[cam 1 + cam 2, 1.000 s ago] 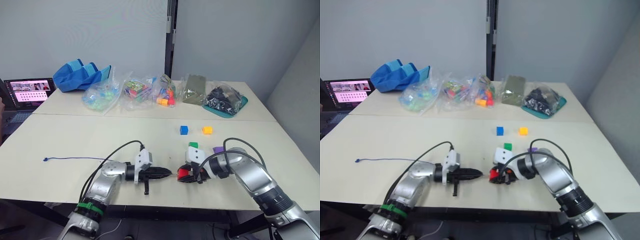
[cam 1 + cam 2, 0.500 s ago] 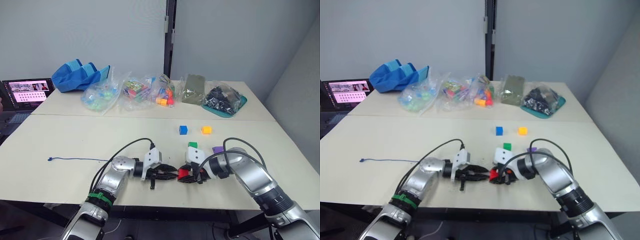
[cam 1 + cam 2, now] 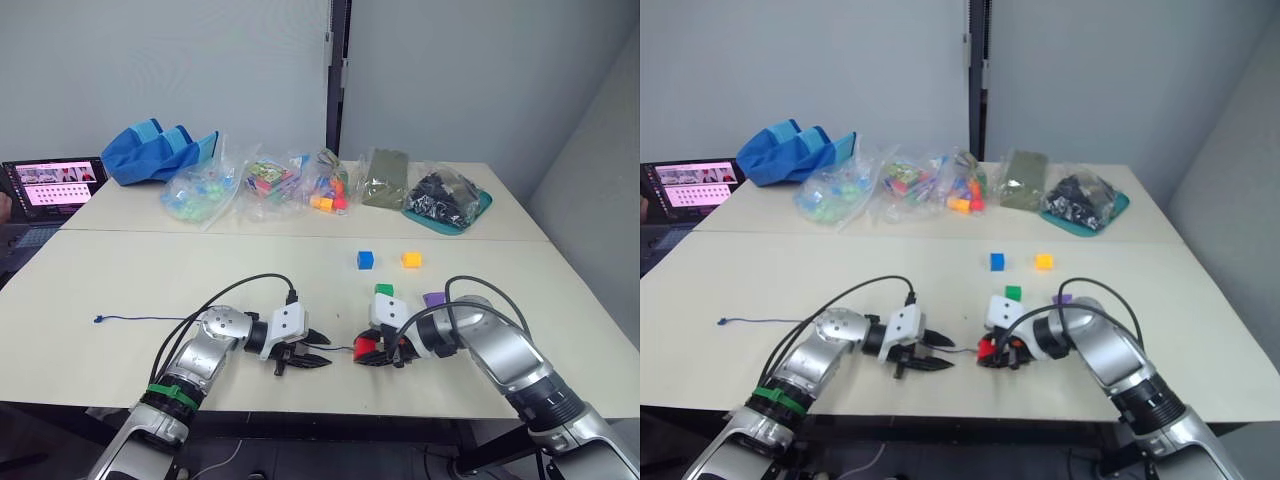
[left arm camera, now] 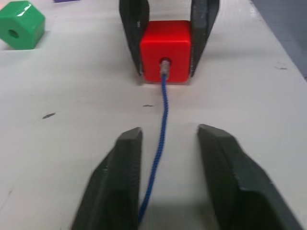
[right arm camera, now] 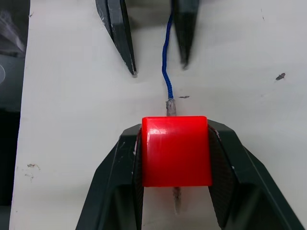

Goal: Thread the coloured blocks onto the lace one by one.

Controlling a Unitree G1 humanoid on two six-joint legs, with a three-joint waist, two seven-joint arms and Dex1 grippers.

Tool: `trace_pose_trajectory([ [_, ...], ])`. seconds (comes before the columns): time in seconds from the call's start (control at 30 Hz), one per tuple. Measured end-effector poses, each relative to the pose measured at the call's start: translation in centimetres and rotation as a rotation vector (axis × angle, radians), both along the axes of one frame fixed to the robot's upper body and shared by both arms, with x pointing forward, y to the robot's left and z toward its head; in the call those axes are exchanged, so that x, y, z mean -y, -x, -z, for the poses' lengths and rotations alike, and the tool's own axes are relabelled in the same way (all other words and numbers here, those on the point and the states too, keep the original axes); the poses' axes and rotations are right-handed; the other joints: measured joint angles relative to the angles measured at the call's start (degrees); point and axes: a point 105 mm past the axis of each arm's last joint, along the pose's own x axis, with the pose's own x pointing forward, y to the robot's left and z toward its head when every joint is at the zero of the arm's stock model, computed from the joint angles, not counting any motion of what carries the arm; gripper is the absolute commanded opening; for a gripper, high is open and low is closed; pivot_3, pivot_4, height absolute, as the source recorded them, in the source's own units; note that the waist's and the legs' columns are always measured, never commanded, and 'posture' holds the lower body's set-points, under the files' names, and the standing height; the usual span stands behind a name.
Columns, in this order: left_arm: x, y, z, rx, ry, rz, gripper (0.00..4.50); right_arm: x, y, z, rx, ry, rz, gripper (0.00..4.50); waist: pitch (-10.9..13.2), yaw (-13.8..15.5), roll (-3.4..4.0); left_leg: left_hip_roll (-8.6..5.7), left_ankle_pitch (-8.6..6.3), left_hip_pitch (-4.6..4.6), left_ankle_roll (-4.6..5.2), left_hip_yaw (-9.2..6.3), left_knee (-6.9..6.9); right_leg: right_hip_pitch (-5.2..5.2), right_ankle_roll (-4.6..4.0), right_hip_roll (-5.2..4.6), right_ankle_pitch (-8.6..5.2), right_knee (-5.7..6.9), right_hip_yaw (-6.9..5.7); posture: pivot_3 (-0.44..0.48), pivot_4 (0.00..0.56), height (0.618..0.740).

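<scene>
My right gripper (image 3: 370,351) is shut on the red block (image 5: 176,151), holding it just above the table's front edge. The lace (image 4: 163,110) enters the block's hole, and its pale tip pokes out of the far side (image 5: 176,200). My left gripper (image 3: 318,352) stands open a short way left of the block, and the lace runs between its fingers (image 5: 120,38) without being gripped. The rest of the lace (image 3: 140,319) trails left across the table. Green (image 3: 385,291), purple (image 3: 434,298), blue (image 3: 366,259) and yellow-orange (image 3: 412,259) blocks lie loose behind the right gripper.
Clear bags of toy pieces (image 3: 270,183), a blue cloth bag (image 3: 160,150) and a teal tray (image 3: 450,205) line the back of the table. A laptop (image 3: 55,180) sits at the far left. Black cables (image 3: 240,292) arch over both wrists.
My left gripper has opened, let go of the lace and drawn back left from the red block. The lace stays in the block. The right gripper has not moved.
</scene>
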Motion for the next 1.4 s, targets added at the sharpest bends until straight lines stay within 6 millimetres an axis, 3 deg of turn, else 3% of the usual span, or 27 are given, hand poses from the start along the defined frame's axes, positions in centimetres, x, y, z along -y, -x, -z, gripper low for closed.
trace_pose_trajectory([
  [0.1, 0.1, -0.1, 0.0, 0.002, 0.005, -0.006, 0.00, 0.0, 0.0, 0.0, 0.001, -0.001, 0.000, 1.19, 0.0, 0.0, 0.00, 0.00, 0.00, 0.00, 0.00, 0.00, 0.00, 0.00, 0.00, 0.00, 0.00, 0.00, 0.00, 0.000, 0.150, 0.740],
  [0.63, 3.2, -0.3, 0.2, -0.017, 0.053, -0.008, 0.00, -0.2, 0.0, 0.0, 0.006, -0.005, 0.004, 1.19, 0.0, -0.1, 0.00, 0.00, 0.00, 0.00, 0.00, 0.00, 0.00, 0.01, 0.00, 0.00, 0.00, 0.00, 0.00, 0.000, 0.150, 0.740],
  [0.97, 2.4, -0.4, -0.1, -0.067, 0.079, -0.027, 3.21, -0.2, 0.1, 0.0, -0.007, -0.008, 0.009, 1.19, 0.0, 0.0, 0.00, 0.00, 0.00, 0.00, 0.00, 0.00, 0.01, 0.00, 0.00, 0.00, 0.00, 0.00, 0.01, 0.000, 0.150, 0.740],
  [1.03, 2.1, -0.5, -0.2, -0.068, 0.081, -0.038, 3.82, -0.4, 0.3, 0.0, -0.032, -0.028, 0.011, 2.23, 0.0, 0.0, 0.00, 0.00, 0.00, 0.00, 0.00, 0.00, 0.01, 0.00, 0.00, 0.00, 0.00, 0.00, 0.01, 0.000, 0.150, 0.740],
  [1.1, 1.8, -0.5, -0.2, -0.082, 0.099, -0.048, 4.49, -0.5, 0.4, 0.0, -0.043, -0.039, 0.009, 2.92, 0.0, 0.0, 0.00, 0.00, 0.00, -0.01, 0.00, 0.00, 0.01, 0.00, 0.00, 0.00, 0.00, 0.00, 0.01, 0.000, 0.150, 0.740],
  [1.23, 1.5, -0.3, 0.0, -0.098, 0.121, -0.060, 4.50, 0.4, 0.3, -1.3, -0.030, -0.060, 0.040, 4.32, 0.0, 0.1, 0.00, 0.00, 0.00, -0.02, 0.00, 0.00, 0.02, 0.00, 0.00, 0.00, 0.00, -0.01, 0.01, 0.000, 0.150, 0.740],
  [1.4, 2.3, 0.3, -0.3, -0.102, 0.164, -0.025, 4.50, 3.1, 0.1, -4.0, 0.026, -0.057, 0.113, 4.47, 0.0, 0.3, 0.00, -0.01, 0.00, -0.04, 0.00, 0.00, 0.02, 0.00, 0.00, -0.01, 0.00, -0.03, 0.00, 0.000, 0.150, 0.740],
])
